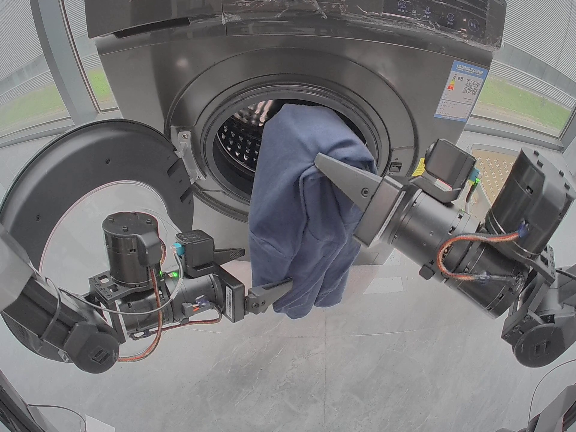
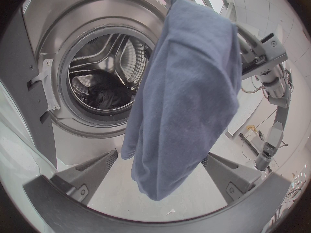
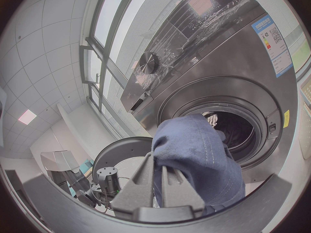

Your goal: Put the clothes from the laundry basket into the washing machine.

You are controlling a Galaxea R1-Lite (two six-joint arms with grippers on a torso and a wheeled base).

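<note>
Hanging from the right gripper (image 1: 324, 166), the blue garment (image 1: 300, 223) is drooping in one long fold directly in front of the washing machine (image 1: 150, 79). Its upper part is covering the right portion of the round opening and its lower end is dangling clear above the floor (image 1: 360, 361). The right gripper's fingers (image 1: 348, 182) are pinching the cloth high on its right edge, clamped on a bunched fold. Seen from the right wrist camera, those fingers (image 3: 139, 182) are sitting close together with the garment (image 3: 197, 152) bulging over and past their tips. The left gripper (image 1: 282, 286) is hovering lower and to the left, level with the garment's bottom hem. Its fingers (image 2: 97, 169) are standing wide apart and gripping nothing. In the left wrist view the garment (image 2: 184, 97) is hanging down between them, and it is probably brushing one finger, though the fold is hiding the contact. The machine's door (image 1: 90, 169) is standing swung fully open to the left, leaving the drum (image 1: 240, 139) exposed. At the bottom of the drum a heap of dark clothing (image 2: 107, 97) is lying against the ribbed metal wall. The blue garment is hanging just before the drum's mouth, with its whole length outside and the grey machine front showing on either side of it.
</note>
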